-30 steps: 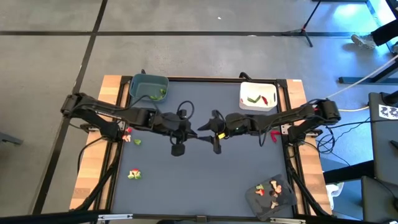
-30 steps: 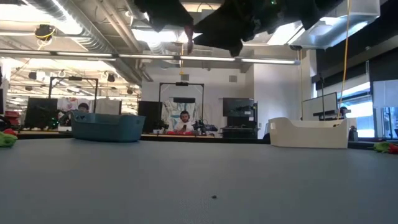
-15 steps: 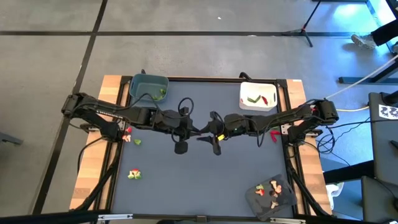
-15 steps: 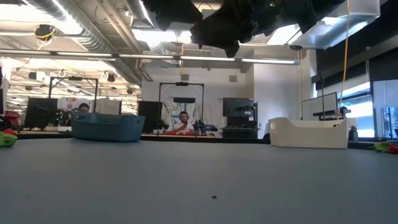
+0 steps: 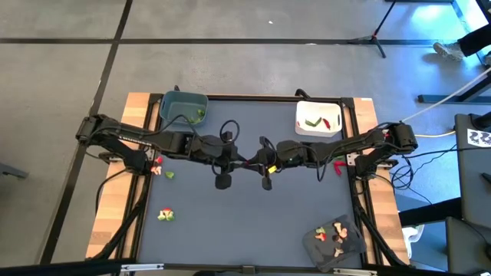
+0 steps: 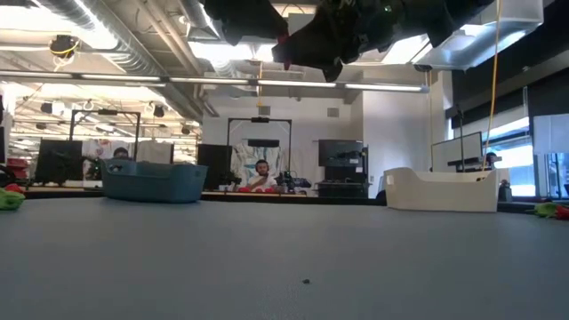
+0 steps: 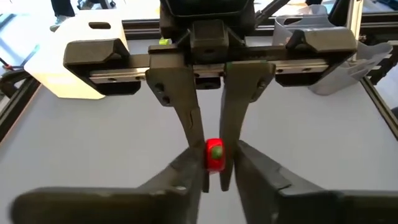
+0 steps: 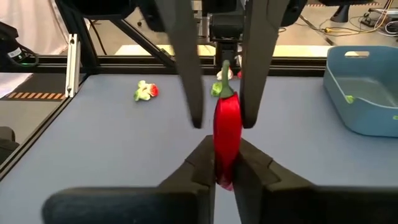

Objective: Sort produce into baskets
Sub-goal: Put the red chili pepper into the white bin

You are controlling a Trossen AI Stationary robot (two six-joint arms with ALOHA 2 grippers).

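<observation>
**Inspector A:** Both arms meet above the middle of the desk (image 5: 253,222), roughly midway between the blue-grey tub (image 5: 183,106) and the white tub (image 5: 318,118). The step in hand reads as a hand-over of one red pepper (image 8: 227,124), held in the air.

**Inspector B:** State of the claws?

**A:** The right claw (image 8: 226,163) is clamped on the pepper's lower end. The left claw (image 7: 212,171) stands around the stem end with its fingers slightly parted; I judge it is letting go, though contact on one side cannot be ruled out.

**B:** Destination?

**A:** The white tub already carries red and green pieces, so it is the likely target, just behind the right arm. The dark tray (image 5: 334,242) sits at the near right corner of the desk, well apart from that tub.

**B:** Next move?

**A:** The left claw needs to back clear before the right arm swings; otherwise the pepper may be pulled askew. Loose pieces (image 5: 165,215) lie in front of the blue-grey tub, along the desk's left side, unsorted.
</observation>
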